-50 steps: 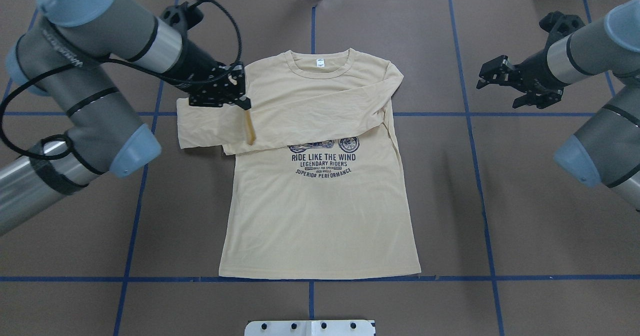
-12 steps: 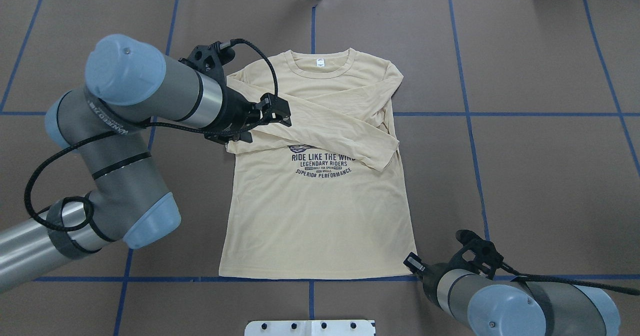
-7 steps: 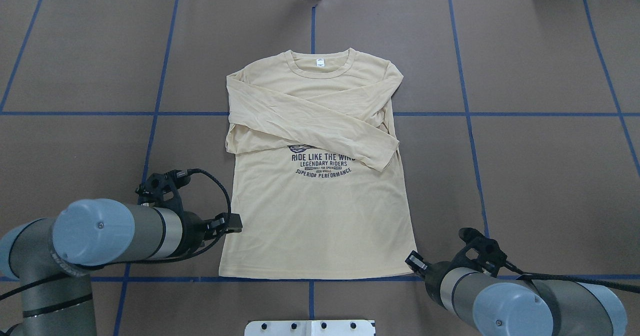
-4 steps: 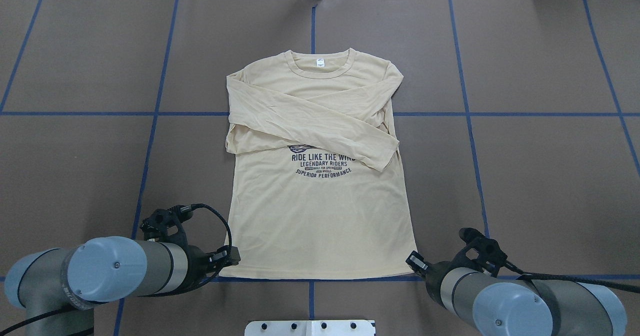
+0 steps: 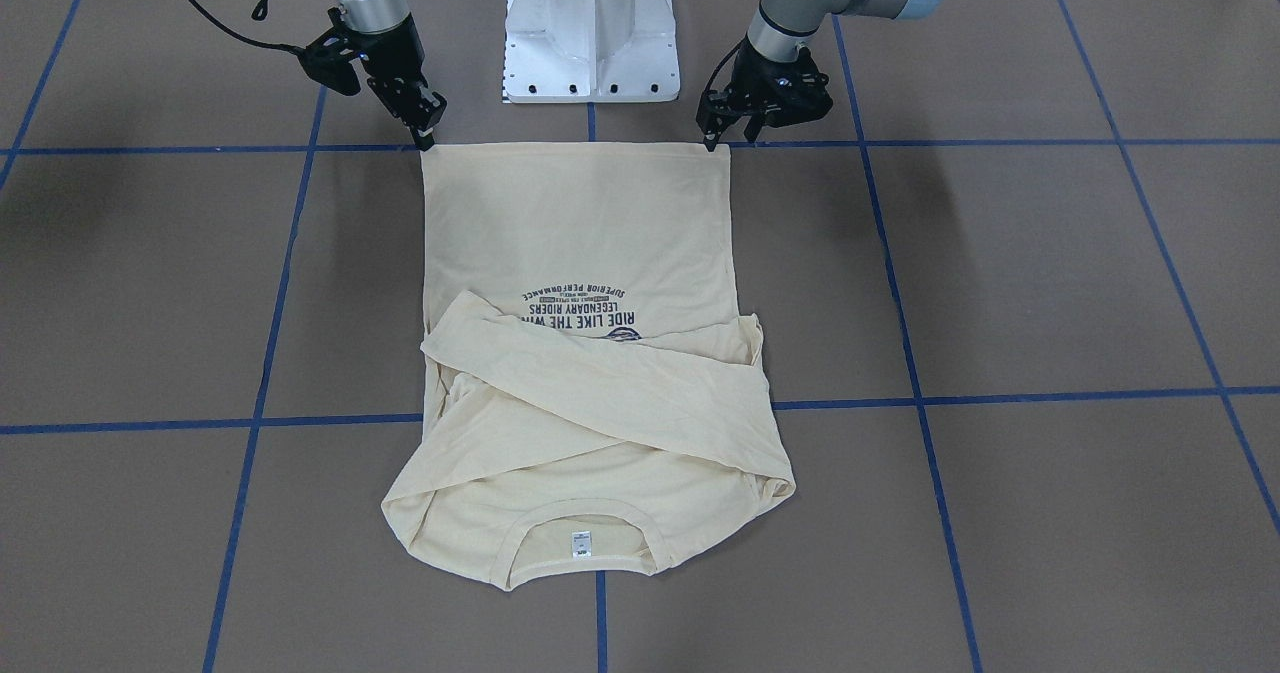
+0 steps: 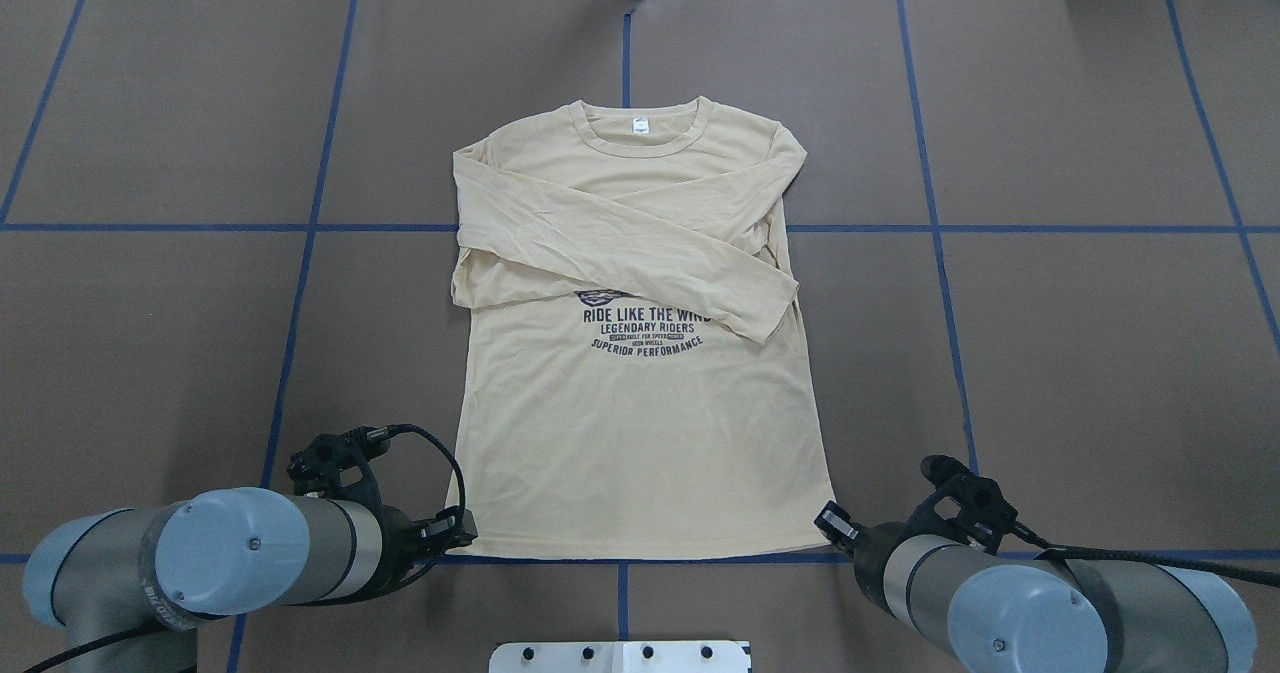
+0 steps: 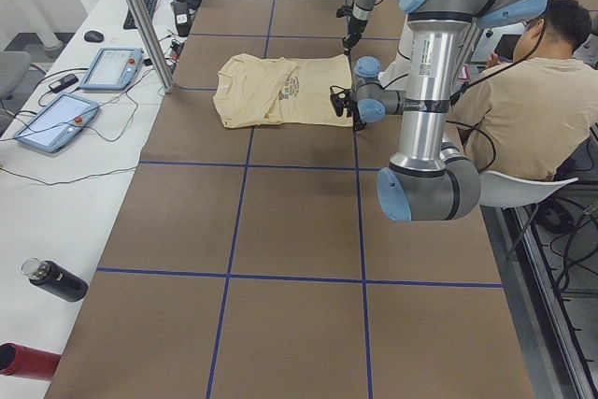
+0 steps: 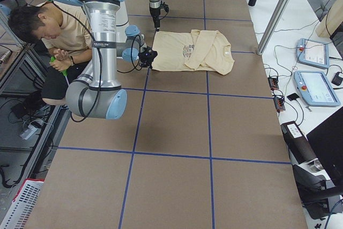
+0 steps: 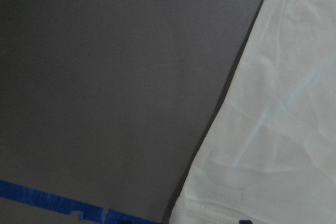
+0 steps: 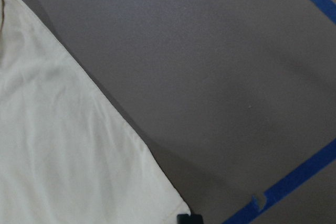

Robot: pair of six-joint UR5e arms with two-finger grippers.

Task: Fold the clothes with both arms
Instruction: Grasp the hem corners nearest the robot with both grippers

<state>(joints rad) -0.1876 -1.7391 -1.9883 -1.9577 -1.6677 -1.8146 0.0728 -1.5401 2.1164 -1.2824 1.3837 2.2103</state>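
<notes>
Pale cream-yellow long-sleeved T-shirt (image 6: 640,433) with navy print lies flat mid-table on the brown table (image 6: 1100,353) taped with blue lines. Collar far from robot, both sleeves crossed over chest. Black two-finger left gripper (image 6: 462,533) sits low at the hem's left corner, the black two-finger right gripper (image 6: 828,523) at the hem's right corner. Finger spread: left open, right shut. Whether the left is closing: cannot tell.

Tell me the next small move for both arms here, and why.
Probably close the left gripper on its hem corner and keep the right one shut, ready to lift both corners toward the collar. The left gripper sits at one hem corner of the T-shirt, the right gripper at the other, both sleeves lie crossed over the chest, and the hem lies flat. The right gripper is shut, the left open; whether it is already closing I cannot tell.
</notes>
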